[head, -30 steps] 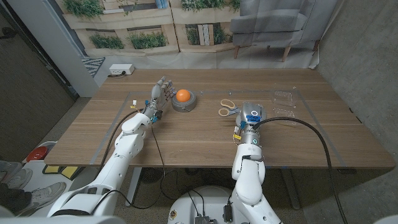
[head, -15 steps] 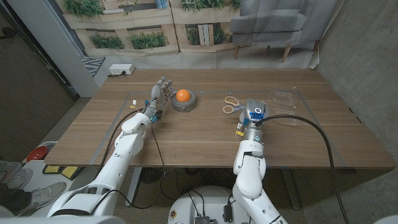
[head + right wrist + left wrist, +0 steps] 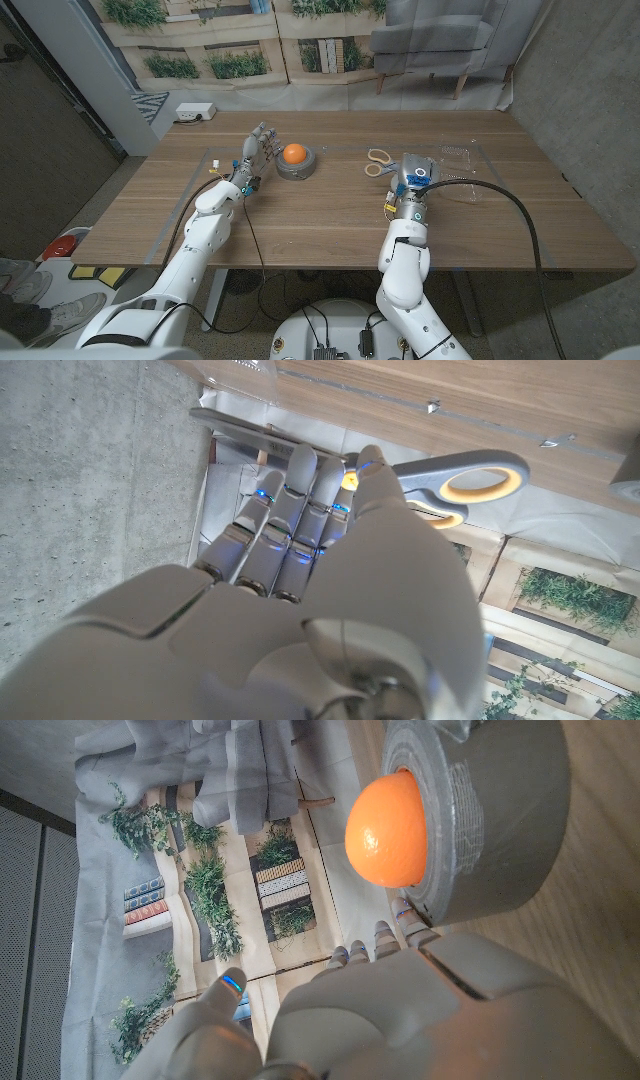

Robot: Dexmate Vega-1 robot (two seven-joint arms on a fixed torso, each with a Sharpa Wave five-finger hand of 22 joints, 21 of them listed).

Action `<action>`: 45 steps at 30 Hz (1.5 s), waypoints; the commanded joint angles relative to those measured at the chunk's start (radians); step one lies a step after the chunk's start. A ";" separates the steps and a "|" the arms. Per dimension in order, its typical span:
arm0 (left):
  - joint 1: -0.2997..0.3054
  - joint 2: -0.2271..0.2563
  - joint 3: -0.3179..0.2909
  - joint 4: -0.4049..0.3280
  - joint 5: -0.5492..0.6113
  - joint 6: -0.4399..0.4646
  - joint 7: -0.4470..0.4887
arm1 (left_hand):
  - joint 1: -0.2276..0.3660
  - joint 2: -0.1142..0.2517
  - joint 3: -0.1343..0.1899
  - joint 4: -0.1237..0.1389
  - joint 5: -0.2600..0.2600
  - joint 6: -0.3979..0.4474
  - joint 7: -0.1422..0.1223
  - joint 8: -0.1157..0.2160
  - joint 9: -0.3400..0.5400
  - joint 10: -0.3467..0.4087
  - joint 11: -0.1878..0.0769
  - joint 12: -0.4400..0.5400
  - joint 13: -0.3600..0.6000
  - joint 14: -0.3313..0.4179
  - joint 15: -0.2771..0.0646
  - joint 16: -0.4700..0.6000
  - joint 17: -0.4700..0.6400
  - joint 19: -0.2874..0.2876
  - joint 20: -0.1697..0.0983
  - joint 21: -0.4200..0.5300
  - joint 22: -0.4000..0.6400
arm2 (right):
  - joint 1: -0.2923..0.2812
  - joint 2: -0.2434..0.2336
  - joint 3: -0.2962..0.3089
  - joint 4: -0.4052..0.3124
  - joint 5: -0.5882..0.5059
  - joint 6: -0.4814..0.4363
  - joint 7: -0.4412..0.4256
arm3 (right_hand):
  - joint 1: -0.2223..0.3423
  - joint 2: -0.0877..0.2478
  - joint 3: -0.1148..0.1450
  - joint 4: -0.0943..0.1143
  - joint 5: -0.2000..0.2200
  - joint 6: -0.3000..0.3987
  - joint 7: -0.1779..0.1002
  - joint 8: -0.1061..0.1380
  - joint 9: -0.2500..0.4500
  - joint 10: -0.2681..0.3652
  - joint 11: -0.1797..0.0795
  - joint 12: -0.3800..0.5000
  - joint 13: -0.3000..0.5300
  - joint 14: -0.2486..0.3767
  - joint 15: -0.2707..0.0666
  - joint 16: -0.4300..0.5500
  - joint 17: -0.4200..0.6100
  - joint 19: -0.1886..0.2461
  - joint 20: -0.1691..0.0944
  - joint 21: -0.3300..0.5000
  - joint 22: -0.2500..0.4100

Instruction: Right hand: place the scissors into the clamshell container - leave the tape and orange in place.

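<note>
My right hand (image 3: 411, 178) holds the scissors (image 3: 377, 157), whose grey handles with yellow inner rims stick out to its left over the table. In the right wrist view the fingers (image 3: 290, 510) close around the scissors (image 3: 470, 480), near where the handles meet the blades. The clear clamshell container (image 3: 458, 153) lies just right of this hand. The orange (image 3: 294, 153) sits on the grey tape roll (image 3: 297, 169) at the middle left. My left hand (image 3: 256, 155) stands beside the roll, fingers apart and holding nothing. The left wrist view shows the orange (image 3: 387, 830) on the tape (image 3: 490, 810).
A black cable (image 3: 505, 208) loops from my right arm across the table's right side. A white power strip (image 3: 194, 112) lies on the far left corner. Bare wood (image 3: 320, 220) stretches between both arms.
My right hand has carried the scissors to the right and a little farther back, closer to the clamshell container. The left hand, tape and orange have stayed put.
</note>
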 commanded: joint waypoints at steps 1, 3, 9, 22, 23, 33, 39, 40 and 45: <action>-0.002 -0.001 0.000 0.001 0.002 -0.002 0.005 | -0.003 0.109 -0.003 -0.003 0.005 0.003 0.005 0.000 0.004 -0.067 -0.002 0.007 0.005 -0.078 0.003 0.008 0.005 -0.002 0.007 0.000 0.004 | 0.036 -0.016 0.013 0.015 0.024 -0.020 -0.008 | 0.005 0.001 0.057 0.050 0.000 0.231 0.012 0.028 0.052 0.010 0.004 0.005 0.004 0.005 -0.053 0.001 0.001 0.005 0.002 0.008 0.001; -0.002 -0.001 0.000 0.000 0.002 0.000 0.006 | -0.003 0.109 -0.003 -0.003 0.005 0.003 0.005 0.000 0.004 -0.067 -0.002 0.007 0.005 -0.078 0.002 0.008 0.005 -0.002 0.007 0.000 0.004 | 0.041 -0.019 0.015 0.016 0.030 -0.023 -0.011 | 0.005 0.001 0.058 0.049 -0.001 0.230 0.011 0.027 0.053 0.011 0.003 0.004 0.002 0.005 -0.053 0.001 0.002 0.005 0.002 0.009 0.001; 0.000 -0.001 -0.002 -0.003 0.002 -0.001 0.010 | -0.003 0.109 -0.003 -0.003 0.005 0.002 0.004 0.000 0.004 -0.066 0.001 0.008 0.005 -0.079 0.003 0.008 0.005 -0.002 0.007 -0.001 0.004 | 0.057 -0.026 0.020 0.024 0.039 -0.037 -0.012 | 0.003 0.001 0.061 0.050 -0.001 0.232 0.010 0.027 0.054 0.010 0.003 0.004 0.005 0.004 -0.053 0.002 0.004 0.004 0.002 0.011 0.001; 0.007 0.001 -0.007 -0.015 0.002 0.002 0.019 | -0.003 0.109 -0.003 -0.003 0.005 0.002 0.005 0.000 0.004 -0.066 -0.001 0.007 0.005 -0.078 0.002 0.008 0.005 -0.001 0.007 -0.001 0.004 | 0.084 -0.042 0.039 0.034 0.065 -0.077 -0.021 | 0.003 -0.002 0.068 0.049 -0.002 0.231 0.010 0.025 0.057 0.011 0.003 0.002 0.009 0.005 -0.054 0.003 0.004 0.002 0.001 0.015 0.001; 0.007 0.001 -0.007 -0.015 0.002 0.002 0.019 | -0.003 0.109 -0.003 -0.003 0.005 0.002 0.005 0.000 0.004 -0.066 -0.002 0.007 0.005 -0.079 0.002 0.008 0.005 -0.001 0.007 -0.001 0.004 | 0.085 -0.042 0.040 0.033 0.067 -0.081 -0.022 | 0.002 -0.002 0.068 0.049 -0.002 0.232 0.010 0.024 0.056 0.011 0.001 0.001 0.008 0.004 -0.055 0.003 0.004 0.002 0.001 0.015 0.001; 0.011 0.001 -0.006 -0.022 0.004 0.004 0.023 | -0.003 0.109 -0.003 -0.003 0.005 0.002 0.004 0.000 0.004 -0.067 0.000 0.007 0.005 -0.078 0.002 0.008 0.005 -0.002 0.007 -0.002 0.004 | 0.093 -0.056 0.051 0.030 0.084 -0.113 -0.030 | 0.001 -0.003 0.073 0.049 -0.003 0.233 0.012 0.023 0.058 0.012 0.003 0.000 0.009 0.004 -0.055 0.004 0.005 0.001 -0.001 0.019 0.001; 0.014 0.001 -0.006 -0.029 0.004 0.006 0.024 | -0.003 0.109 -0.003 -0.003 0.005 0.002 0.004 0.000 0.004 -0.067 0.000 0.007 0.005 -0.079 0.002 0.008 0.005 -0.002 0.008 -0.002 0.004 | 0.105 -0.060 0.054 0.038 0.093 -0.133 -0.029 | 0.000 -0.004 0.076 0.049 -0.003 0.235 0.011 0.022 0.057 0.012 0.002 -0.001 0.010 0.004 -0.056 0.004 0.005 -0.001 -0.001 0.021 0.000; 0.015 0.001 -0.006 -0.030 0.004 0.006 0.024 | -0.003 0.109 -0.003 -0.003 0.005 0.002 0.004 0.000 0.004 -0.067 0.000 0.007 0.005 -0.079 0.003 0.008 0.005 -0.002 0.008 -0.003 0.004 | 0.107 -0.061 0.054 0.039 0.094 -0.135 -0.027 | -0.001 -0.005 0.077 0.049 -0.003 0.235 0.010 0.021 0.057 0.012 0.003 -0.001 0.011 0.004 -0.054 0.004 0.005 0.000 0.000 0.022 0.000; 0.018 0.002 -0.008 -0.034 0.004 0.007 0.027 | -0.003 0.109 -0.003 -0.003 0.005 0.002 0.004 0.000 0.004 -0.067 0.000 0.007 0.005 -0.079 0.003 0.008 0.005 -0.001 0.008 -0.003 0.004 | 0.117 -0.065 0.056 0.049 0.104 -0.150 -0.027 | -0.001 -0.005 0.079 0.049 -0.004 0.236 0.012 0.020 0.057 0.013 0.003 -0.002 0.011 0.004 -0.055 0.005 0.005 -0.001 -0.001 0.023 0.000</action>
